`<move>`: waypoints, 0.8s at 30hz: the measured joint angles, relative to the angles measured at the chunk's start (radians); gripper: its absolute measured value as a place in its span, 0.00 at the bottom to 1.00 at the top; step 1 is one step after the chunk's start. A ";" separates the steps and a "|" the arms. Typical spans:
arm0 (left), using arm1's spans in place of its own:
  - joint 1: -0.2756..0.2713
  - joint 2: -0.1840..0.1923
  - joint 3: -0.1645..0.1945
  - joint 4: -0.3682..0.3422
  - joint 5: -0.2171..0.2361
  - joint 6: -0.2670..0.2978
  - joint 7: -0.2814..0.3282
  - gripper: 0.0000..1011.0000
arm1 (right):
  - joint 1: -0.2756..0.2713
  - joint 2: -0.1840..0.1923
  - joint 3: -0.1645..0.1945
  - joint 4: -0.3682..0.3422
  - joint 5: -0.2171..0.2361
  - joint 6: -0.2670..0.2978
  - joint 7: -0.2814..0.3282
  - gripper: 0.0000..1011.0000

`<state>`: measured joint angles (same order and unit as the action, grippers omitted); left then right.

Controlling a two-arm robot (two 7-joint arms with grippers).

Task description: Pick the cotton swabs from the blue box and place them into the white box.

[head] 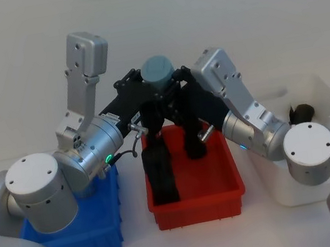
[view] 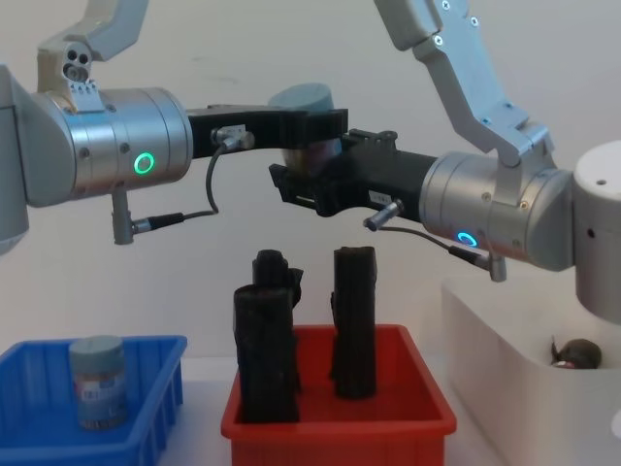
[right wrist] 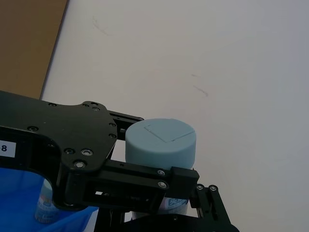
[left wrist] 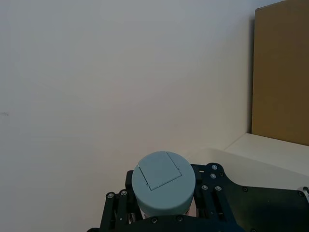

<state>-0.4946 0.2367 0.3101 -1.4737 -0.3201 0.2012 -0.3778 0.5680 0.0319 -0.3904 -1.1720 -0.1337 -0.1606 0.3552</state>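
A cotton swabs tub with a pale blue-grey lid hangs high above the red bin, between both arms. My left gripper reaches in from the left and is shut on its upper part. From the right, my right gripper is shut on the lower part of the same tub. The lid fills the space between the left gripper's fingers. A second tub stands upright in the blue box. The white box sits at the right.
The red bin in the middle holds three tall black rolls, directly under the held tub. A small dark object lies in the white box. A brown board stands against the wall behind.
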 joint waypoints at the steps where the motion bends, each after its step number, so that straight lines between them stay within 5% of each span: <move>1: 0.000 0.000 0.000 0.000 0.000 0.000 0.000 0.65 | 0.000 0.000 0.000 0.000 0.000 0.000 0.000 0.64; 8: 0.000 -0.001 0.001 0.000 -0.001 -0.001 -0.002 0.72 | 0.000 -0.001 -0.002 0.001 0.000 0.000 0.000 0.64; 17: 0.000 0.000 0.000 0.001 -0.001 -0.001 -0.002 0.97 | 0.001 0.001 0.001 0.005 -0.004 0.001 -0.014 0.64; 24: 0.000 0.000 0.000 0.001 -0.001 0.000 -0.002 0.99 | 0.001 0.009 0.014 0.011 -0.008 0.004 -0.060 0.64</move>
<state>-0.4949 0.2367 0.3102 -1.4728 -0.3212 0.2007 -0.3795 0.5685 0.0406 -0.3769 -1.1610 -0.1421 -0.1565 0.2949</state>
